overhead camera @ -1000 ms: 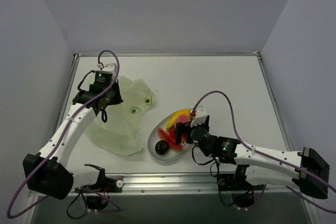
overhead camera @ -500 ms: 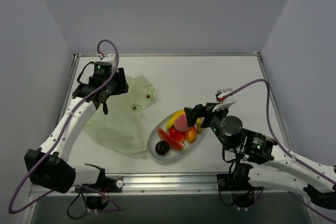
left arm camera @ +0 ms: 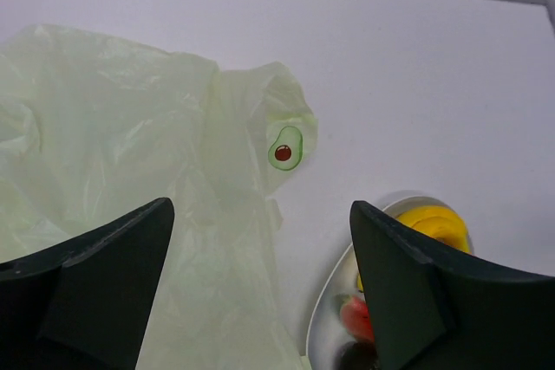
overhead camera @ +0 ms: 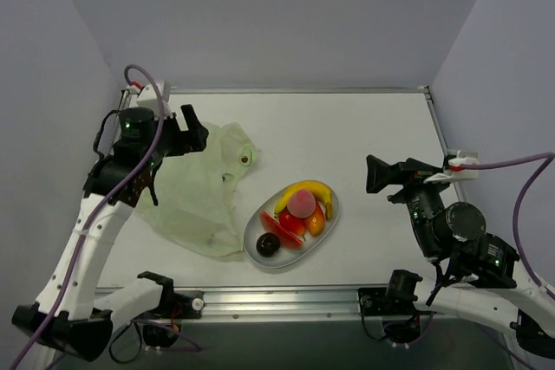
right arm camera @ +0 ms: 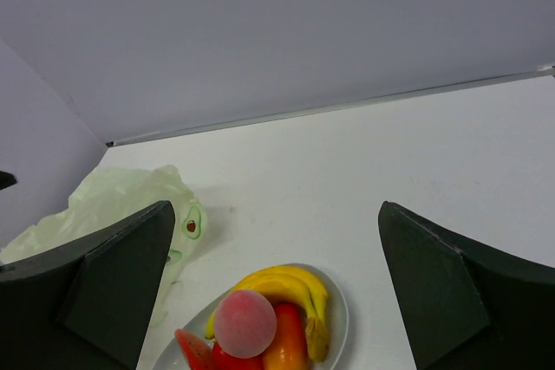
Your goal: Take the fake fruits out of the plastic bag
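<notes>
The pale green plastic bag lies crumpled and flat on the table at the left, and also shows in the wrist views. My left gripper hovers open above its far edge, nothing between its jaws. The fake fruits sit on a white oval plate: a yellow banana, a pink ball, red pieces, an orange one and a dark purple one. My right gripper hangs open and empty, raised to the right of the plate.
A small avocado print marks the bag's right lobe. A metal rail runs along the near edge between the arm bases. Grey walls close in the table's left, back and right sides.
My left gripper has opened, let go of the bag and lifted toward the back left. My right arm has pulled back from the plate to the right, still open.
</notes>
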`<action>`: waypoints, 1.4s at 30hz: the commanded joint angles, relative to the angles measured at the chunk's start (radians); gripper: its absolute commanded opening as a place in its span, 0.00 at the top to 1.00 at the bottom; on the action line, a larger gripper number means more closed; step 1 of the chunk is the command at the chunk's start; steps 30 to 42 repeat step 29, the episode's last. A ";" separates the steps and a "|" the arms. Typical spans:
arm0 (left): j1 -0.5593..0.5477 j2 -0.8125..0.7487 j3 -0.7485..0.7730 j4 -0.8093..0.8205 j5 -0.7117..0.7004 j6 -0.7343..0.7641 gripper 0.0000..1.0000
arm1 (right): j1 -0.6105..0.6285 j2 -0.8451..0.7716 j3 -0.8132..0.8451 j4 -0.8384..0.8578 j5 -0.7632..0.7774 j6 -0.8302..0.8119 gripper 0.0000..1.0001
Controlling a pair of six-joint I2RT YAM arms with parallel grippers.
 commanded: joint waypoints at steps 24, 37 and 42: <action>0.003 -0.646 -0.165 -0.222 -0.177 -0.002 0.06 | 0.009 -0.254 -0.142 -0.102 0.293 0.105 0.00; 0.003 -0.663 -0.187 -0.204 -0.174 -0.003 0.06 | 0.009 -0.220 -0.117 -0.104 0.307 0.109 0.00; 0.003 -0.663 -0.187 -0.204 -0.174 -0.003 0.06 | 0.009 -0.220 -0.117 -0.104 0.307 0.109 0.00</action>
